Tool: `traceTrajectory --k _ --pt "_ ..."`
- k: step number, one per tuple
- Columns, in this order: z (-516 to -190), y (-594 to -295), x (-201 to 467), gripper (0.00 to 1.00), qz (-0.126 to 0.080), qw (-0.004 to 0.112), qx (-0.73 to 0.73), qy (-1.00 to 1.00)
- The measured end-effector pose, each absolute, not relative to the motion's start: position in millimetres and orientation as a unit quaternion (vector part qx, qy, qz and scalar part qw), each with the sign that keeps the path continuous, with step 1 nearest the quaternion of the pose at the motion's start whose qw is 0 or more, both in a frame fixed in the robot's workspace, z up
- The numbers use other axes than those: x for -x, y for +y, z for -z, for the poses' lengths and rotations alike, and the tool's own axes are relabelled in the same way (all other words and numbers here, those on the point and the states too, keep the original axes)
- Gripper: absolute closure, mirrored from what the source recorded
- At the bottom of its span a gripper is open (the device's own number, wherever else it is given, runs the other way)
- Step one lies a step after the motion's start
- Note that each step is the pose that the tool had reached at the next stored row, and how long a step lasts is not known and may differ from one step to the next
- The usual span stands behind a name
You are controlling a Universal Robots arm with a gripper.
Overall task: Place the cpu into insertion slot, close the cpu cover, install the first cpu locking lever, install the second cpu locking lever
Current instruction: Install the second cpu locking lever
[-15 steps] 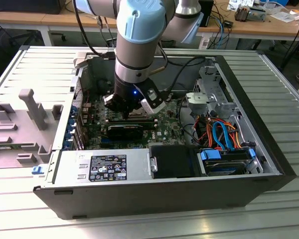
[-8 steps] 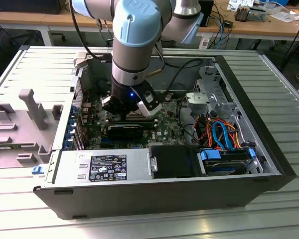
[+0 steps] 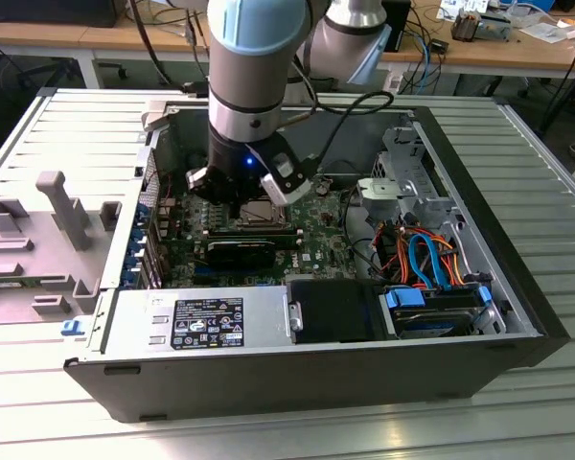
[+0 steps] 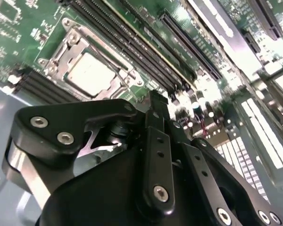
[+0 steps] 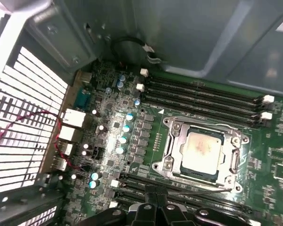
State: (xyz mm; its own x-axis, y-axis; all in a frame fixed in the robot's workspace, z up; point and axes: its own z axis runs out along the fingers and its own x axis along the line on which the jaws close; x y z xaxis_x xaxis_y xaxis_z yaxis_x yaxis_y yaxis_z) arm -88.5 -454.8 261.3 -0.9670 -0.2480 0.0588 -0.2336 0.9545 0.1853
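Slatted metal desk [image 3: 517, 144] carries the opened computer case [image 3: 297, 369] I'm working inside. Nearest my wrist cameras, the gripper [image 5: 155, 207] hangs just above the motherboard [image 5: 132, 136], fingers [image 4: 156, 122] pressed together and empty. Beyond them the cpu [image 5: 201, 149] lies flat, face up, in the insertion slot [image 5: 172, 162], its edges square with the memory slots [image 5: 203, 96]. The cpu cover [image 5: 235, 155] looks closed over it, I think; the levers' state I can't judge.

arm [image 3: 247, 67]: silver-grey tube, pale blue joint cap, black cable alongside
wrist: black housing, small blue light
gripper [image 4: 156, 101]: black linkage fingers, silver screw heads
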Motion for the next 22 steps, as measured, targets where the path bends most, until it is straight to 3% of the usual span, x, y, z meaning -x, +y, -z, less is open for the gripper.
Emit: traceTrajectory --k 3,9,12,15,22 --pt "-262.2 -454.4 85.2 0.89 0.089 0.043 -0.121 -0.988" --pt "-258.0 -450.2 65.9 0.89 0.095 0.061 -0.119 -0.986" --pt "-255.6 -446.6 58.1 0.89 0.087 0.065 -0.119 -0.987" --pt "-254.4 -442.5 53.4 0.89 0.072 0.068 -0.117 -0.988" --pt "-254.1 -435.9 49.6 0.89 0.016 0.074 -0.113 -0.991"
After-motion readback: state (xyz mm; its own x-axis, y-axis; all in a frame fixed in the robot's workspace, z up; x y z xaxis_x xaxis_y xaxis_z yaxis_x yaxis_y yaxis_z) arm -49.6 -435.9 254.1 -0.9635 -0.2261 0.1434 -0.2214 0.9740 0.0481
